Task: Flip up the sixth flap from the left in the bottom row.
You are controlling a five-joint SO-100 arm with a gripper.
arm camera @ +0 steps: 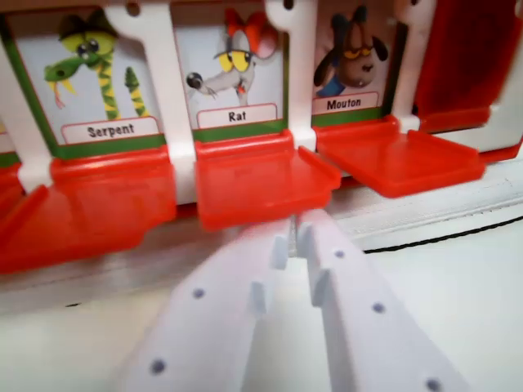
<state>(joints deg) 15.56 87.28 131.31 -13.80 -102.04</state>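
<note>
A: What do we see in the wrist view?

B: We see a game board with picture cards. At the upper left is the Serpent card (pixel 98 77), in the upper middle the Rat card (pixel 237 69), and to the right of it the Mouton card (pixel 353 61). White posts stand between the cards.

A: And the red flaps?

B: Under each card a red flap lies down, toward us. The flap under Rat (pixel 257 180) is in the centre of the frame. The flap under Serpent (pixel 90 212) is at the left, the flap under Mouton (pixel 400 159) at the right. We cannot tell which one is the sixth.

A: Where is our gripper?

B: The white gripper (pixel 292 237) comes up from the bottom centre. Its tips are just below the front edge of the Rat flap. The jaws stand a little apart, with a narrow gap, and they hold nothing. We cannot tell if they touch the flap. Under all is the pale desk (pixel 466 294).
</note>
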